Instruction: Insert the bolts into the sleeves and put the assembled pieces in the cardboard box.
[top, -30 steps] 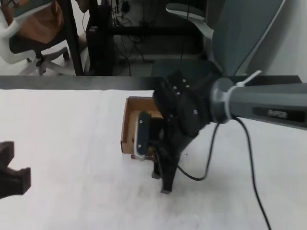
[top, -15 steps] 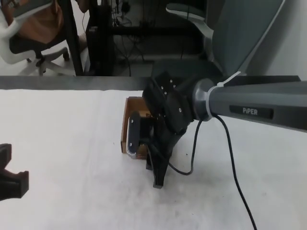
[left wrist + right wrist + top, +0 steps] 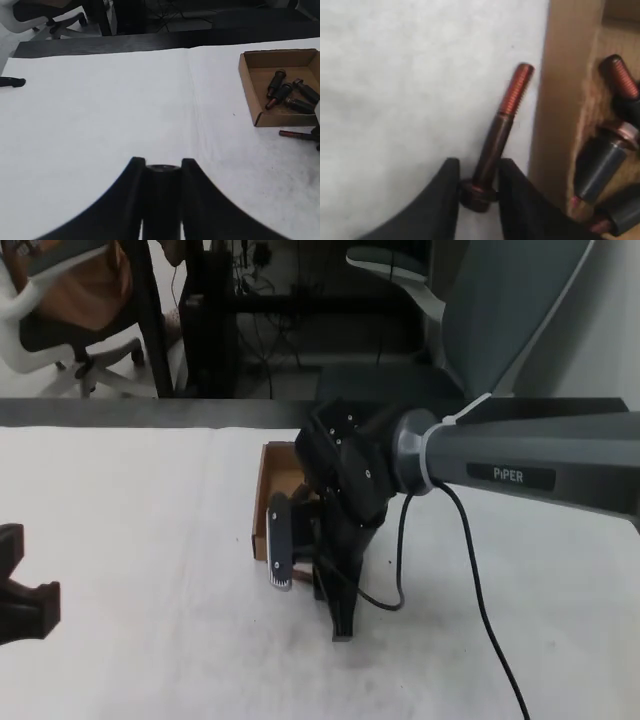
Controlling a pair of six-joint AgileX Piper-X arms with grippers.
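Though partly hidden, bolt within right tool.

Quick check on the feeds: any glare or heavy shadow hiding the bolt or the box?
Right wrist view: even light, no glare; the bolt casts hardly any shadow on the white sheet beside the cardboard box. High view: the right arm covers much of the box, with a soft shadow under it. Left wrist view: flat light, box contents unshadowed.
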